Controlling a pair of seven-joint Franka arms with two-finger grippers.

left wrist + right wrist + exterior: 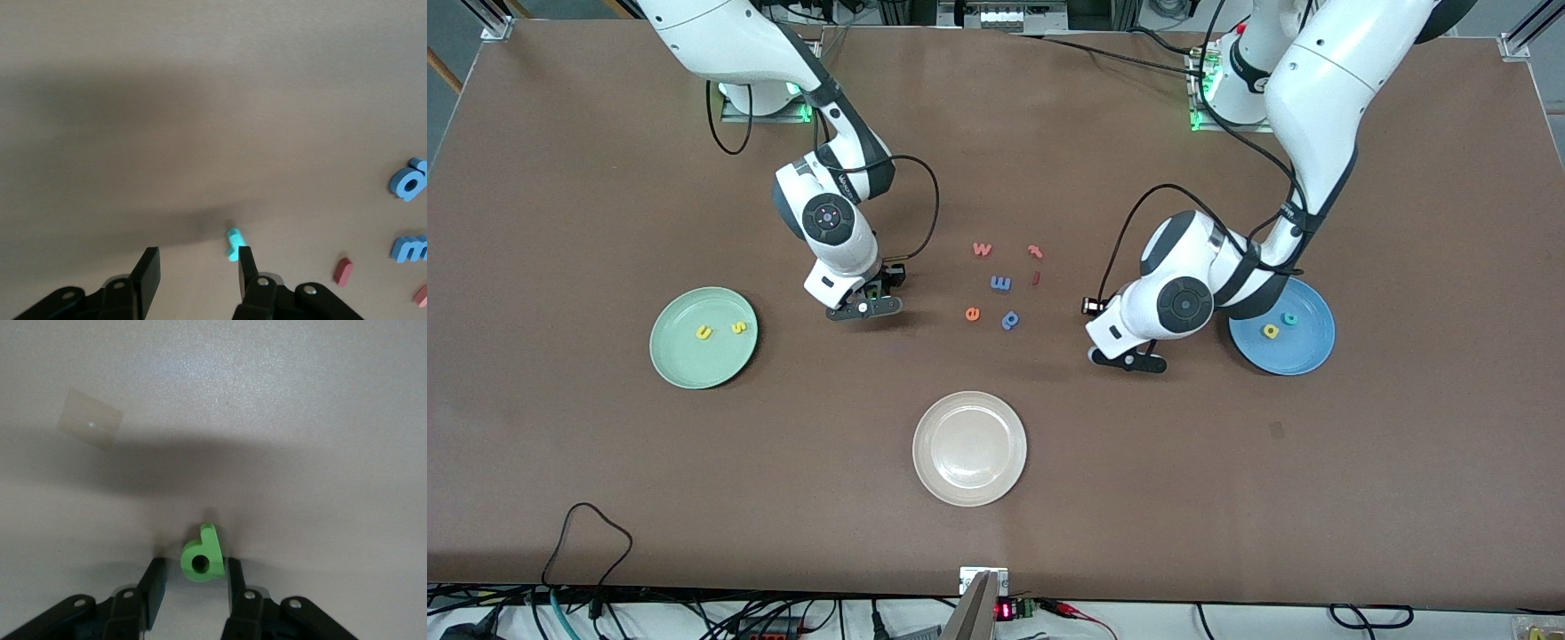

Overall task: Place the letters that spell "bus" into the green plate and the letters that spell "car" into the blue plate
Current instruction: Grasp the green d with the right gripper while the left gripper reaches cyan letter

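Observation:
The green plate (679,366) holds a yellow "u" (703,332) and a yellow "s" (737,327). The blue plate (1307,356) holds a yellow "a" (1270,331) and a teal "c" (1288,318). My right gripper (863,308) (195,577) is low over the table beside the green plate. It is open with the green "d" (202,557) between its fingertips: one finger is at the letter, the other stands apart. My left gripper (1129,360) (197,259) is open beside the blue plate, and the teal "r" (233,244) lies at one fingertip (245,261).
Loose letters lie mid-table between the grippers: a red "w" (982,249), a red hooked letter (1035,252), a red bar (1036,278), a blue "m" (1000,283), an orange "e" (972,313) and a blue "p" (1010,319). An off-white plate (969,487) sits nearer the front camera.

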